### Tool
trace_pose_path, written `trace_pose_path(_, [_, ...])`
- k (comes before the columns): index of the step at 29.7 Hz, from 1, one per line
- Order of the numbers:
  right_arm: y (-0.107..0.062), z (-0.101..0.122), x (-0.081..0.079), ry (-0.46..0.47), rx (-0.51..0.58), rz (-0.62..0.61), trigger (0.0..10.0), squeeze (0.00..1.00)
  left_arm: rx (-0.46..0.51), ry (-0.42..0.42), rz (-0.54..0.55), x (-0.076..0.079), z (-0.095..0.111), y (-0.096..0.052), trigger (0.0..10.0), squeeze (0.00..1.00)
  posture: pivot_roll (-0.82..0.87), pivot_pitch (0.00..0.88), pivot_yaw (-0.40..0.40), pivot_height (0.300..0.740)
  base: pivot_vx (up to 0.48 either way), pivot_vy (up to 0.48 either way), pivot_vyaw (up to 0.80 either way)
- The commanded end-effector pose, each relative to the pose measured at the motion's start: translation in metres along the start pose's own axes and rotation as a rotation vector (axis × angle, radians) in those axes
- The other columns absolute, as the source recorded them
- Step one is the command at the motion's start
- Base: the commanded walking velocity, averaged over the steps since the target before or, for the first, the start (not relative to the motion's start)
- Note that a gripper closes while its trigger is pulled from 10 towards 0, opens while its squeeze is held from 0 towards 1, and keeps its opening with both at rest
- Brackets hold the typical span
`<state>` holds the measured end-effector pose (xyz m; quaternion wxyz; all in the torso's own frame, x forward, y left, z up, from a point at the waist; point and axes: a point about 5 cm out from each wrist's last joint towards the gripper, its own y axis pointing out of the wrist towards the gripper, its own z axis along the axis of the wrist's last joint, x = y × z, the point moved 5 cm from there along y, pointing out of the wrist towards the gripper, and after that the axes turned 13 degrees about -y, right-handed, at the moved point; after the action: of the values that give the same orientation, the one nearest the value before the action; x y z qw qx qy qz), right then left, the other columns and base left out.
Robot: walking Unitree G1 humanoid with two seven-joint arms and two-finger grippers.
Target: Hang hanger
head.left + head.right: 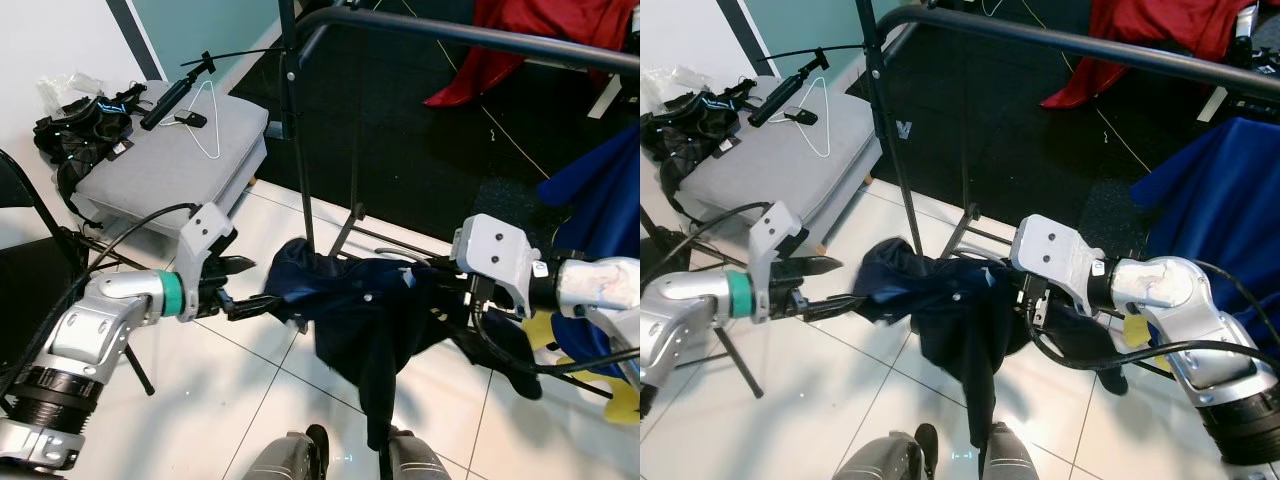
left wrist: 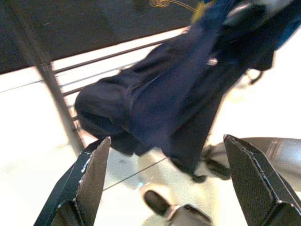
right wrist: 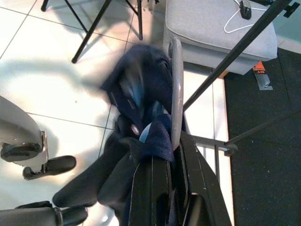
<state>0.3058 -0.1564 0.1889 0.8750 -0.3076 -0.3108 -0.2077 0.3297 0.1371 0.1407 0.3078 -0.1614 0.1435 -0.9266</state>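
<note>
Now hanger [image 3: 176, 89] in right hand [image 3: 162, 188]

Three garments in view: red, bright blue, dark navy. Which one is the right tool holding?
The dark navy garment, clamped in the right tool; the red one and bright blue one hang untouched.

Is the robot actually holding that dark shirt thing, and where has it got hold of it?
Yes. The right gripper is shut on the grey hanger near its middle, with the navy garment draped over it. The left gripper is open, beside the garment.
</note>
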Motion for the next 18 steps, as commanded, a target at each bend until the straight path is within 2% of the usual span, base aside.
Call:
trace_pose_path(1, [-0.001, 0.005, 0.004, -0.032, 0.017, -0.007, 0.0, 0.0, -0.02, 0.049, -0.019, 0.008, -0.004, 0.003, 10.0, 0.0, -0.14, 0.138, 0.164, 0.74, 0.0, 0.0, 0.0])
trace_pose_path(3, [-0.001, 0.005, 0.004, -0.032, 0.017, -0.007, 0.0, 0.0, -0.02, 0.049, -0.019, 0.008, -0.004, 0.003, 10.0, 0.0, -0.14, 0.138, 0.164, 0.74, 0.0, 0.0, 0.0])
trace_pose_path(4, [-0.001, 0.006, 0.004, -0.033, 0.018, -0.004, 0.0, 0.0, -0.007, 0.093, -0.063, 0.02, 0.002, 0.008, 10.0, 1.0, -0.15, 0.141, 0.168, 0.74, 0.0, 0.0, 0.0])
trace_pose_path(5, [-0.002, 0.007, 0.004, -0.037, 0.017, -0.004, 0.0, 0.0, -0.004, 0.14, -0.148, 0.035, 0.006, 0.008, 10.0, 1.0, -0.15, 0.141, 0.171, 0.74, 0.0, 0.0, 0.0])
trace_pose_path(6, [-0.002, 0.007, 0.004, -0.037, 0.017, -0.004, 0.0, 0.0, -0.004, 0.14, -0.148, 0.035, 0.006, 0.008, 10.0, 1.0, -0.15, 0.141, 0.171, 0.74, 0.0, 0.0, 0.0])
trace_pose_path(7, [-0.003, 0.008, 0.006, -0.042, 0.018, -0.003, 0.0, 0.0, -0.008, 0.226, -0.181, 0.041, 0.01, 0.007, 10.0, 1.0, -0.16, 0.143, 0.173, 0.74, 0.0, 0.0, 0.0])
trace_pose_path(8, [-0.003, 0.008, 0.006, -0.042, 0.018, -0.003, 0.0, 0.0, -0.008, 0.226, -0.181, 0.041, 0.01, 0.007, 10.0, 1.0, -0.16, 0.143, 0.173, 0.74, 0.0, 0.0, 0.0])
trace_pose_path(9, [-0.004, 0.01, 0.008, -0.052, 0.022, -0.002, 0.0, 0.0, 0.024, 0.264, -0.219, 0.046, 0.021, 0.005, 10.0, 0.0, -0.16, 0.143, 0.173, 0.74, 0.0, 0.0, 0.0])
trace_pose_path(10, [-0.004, 0.013, 0.01, -0.058, 0.031, 0.001, 0.0, 0.0, 0.061, 0.297, -0.247, 0.053, 0.033, 0.006, 10.0, 0.0, -0.15, 0.139, 0.171, 0.74, 0.0, 0.0, 0.0])
trace_pose_path(12, [-0.004, 0.013, 0.01, -0.058, 0.031, 0.001, 0.0, 0.0, 0.061, 0.297, -0.247, 0.053, 0.033, 0.006, 10.0, 0.0, -0.15, 0.139, 0.171, 0.74, 0.0, 0.0, 0.0])
trace_pose_path(13, [-0.002, 0.016, 0.011, -0.069, 0.045, 0.008, 0.0, 0.0, 0.092, 0.325, -0.28, 0.061, 0.042, 0.011, 10.0, 0.0, -0.15, 0.138, 0.17, 0.74, 0.0, 0.0, 0.0])
trace_pose_path(18, [-0.001, 0.021, 0.012, -0.078, 0.062, 0.015, 0.0, 0.0, 0.091, 0.353, -0.313, 0.068, 0.042, 0.017, 10.0, 0.0, -0.15, 0.137, 0.167, 0.74, 0.0, 0.0, 0.0])
